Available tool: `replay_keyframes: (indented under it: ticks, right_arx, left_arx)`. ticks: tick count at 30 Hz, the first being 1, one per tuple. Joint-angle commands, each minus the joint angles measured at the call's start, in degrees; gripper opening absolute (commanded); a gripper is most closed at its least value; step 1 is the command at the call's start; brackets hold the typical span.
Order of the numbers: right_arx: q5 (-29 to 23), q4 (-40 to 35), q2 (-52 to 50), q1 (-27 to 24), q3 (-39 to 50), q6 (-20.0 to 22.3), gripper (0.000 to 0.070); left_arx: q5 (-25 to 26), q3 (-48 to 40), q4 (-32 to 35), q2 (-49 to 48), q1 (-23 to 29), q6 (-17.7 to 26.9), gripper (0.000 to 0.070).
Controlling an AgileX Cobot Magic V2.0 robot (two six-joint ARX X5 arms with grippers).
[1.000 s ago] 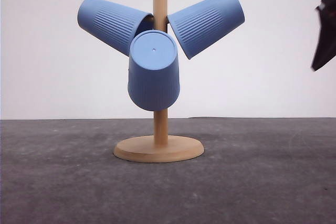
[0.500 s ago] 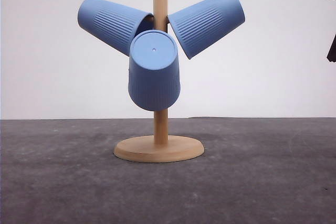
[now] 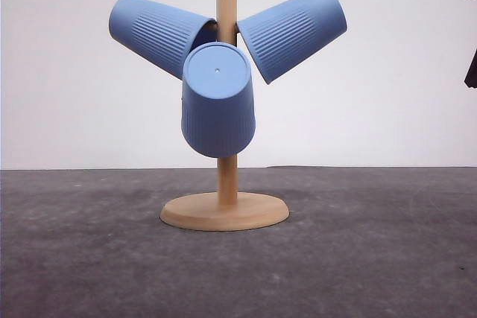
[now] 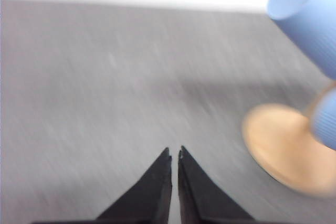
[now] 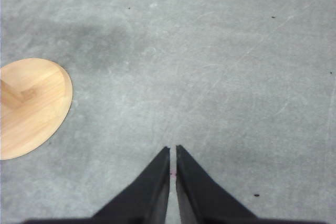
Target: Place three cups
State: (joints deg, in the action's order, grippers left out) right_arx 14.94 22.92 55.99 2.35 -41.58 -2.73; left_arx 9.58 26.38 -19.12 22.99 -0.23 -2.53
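Cups: three cups hang mouth-inward on the pegs of a wooden stand (image 3: 227,147), bases outward. The left cup (image 3: 160,33) and right cup (image 3: 293,33) slant up and away from the post; the front cup (image 3: 218,100) points its flat base toward the camera and droops downward. The slant lets each cup's own weight seat it on its peg.
Stand: round base (image 3: 224,211) resting on the grey bench (image 3: 373,258), about midway between the bench's left and right edges, nearer the far edge than the near one.
Left gripper (image 4: 174,153): jaws clenched with only a hairline gap, holding nothing, over bare bench beside the stand base.
Right gripper (image 5: 172,149): jaws likewise pressed together and empty, above bare bench apart from the stand base; a dark part of it shows at the right edge of the front view.
Task state: judged complete, since all three cups are hung and neither gripper carries anything.
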Motion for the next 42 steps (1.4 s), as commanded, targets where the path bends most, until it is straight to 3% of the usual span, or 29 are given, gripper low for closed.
replay_keyframes:
  ticks: [1,5,13,31,33,34,36,42]
  right_arx:
    - [0.04,-0.59,0.46,0.15,-0.76,0.45,0.0017]
    - [0.04,-0.59,0.46,0.15,-0.76,0.45,0.0017]
    - [0.04,-0.59,0.46,0.15,-0.76,0.45,0.0017]
    - [-0.23,-0.65,0.29,0.40,-0.76,0.85,0.0014]
    - [-5.05,-0.85,-0.42,0.21,-0.76,3.42,0.0011]
    - [-8.85,-0.57,-1.09,0.13,-0.60,2.68,0.0011]
    - [-13.09,-0.75,-4.63,0.01,1.72,-1.41,0.0012]
    - [-14.92,-9.68,-28.76,-1.02,23.81,-1.23,0.0012]
  left_arx:
    - [-1.59,-6.98,7.96,-4.47,0.04,0.77,0.0000]
    - [-3.93,-16.96,12.27,-13.26,-0.07,0.22,0.0000]
    - [-4.02,-25.77,15.60,-23.07,-0.27,0.49,0.0000]
    - [-3.64,-25.65,14.82,-22.84,-1.01,0.16,0.0000]
    - [-3.64,-25.65,14.82,-22.84,-1.01,0.16,0.0000]
    - [-3.64,-25.65,14.82,-22.84,-1.01,0.16,0.0000]
    - [-3.64,-25.65,14.80,-22.82,-1.01,0.16,0.0000]
    - [-3.64,-25.65,14.82,-22.82,-1.01,0.16,0.0000]
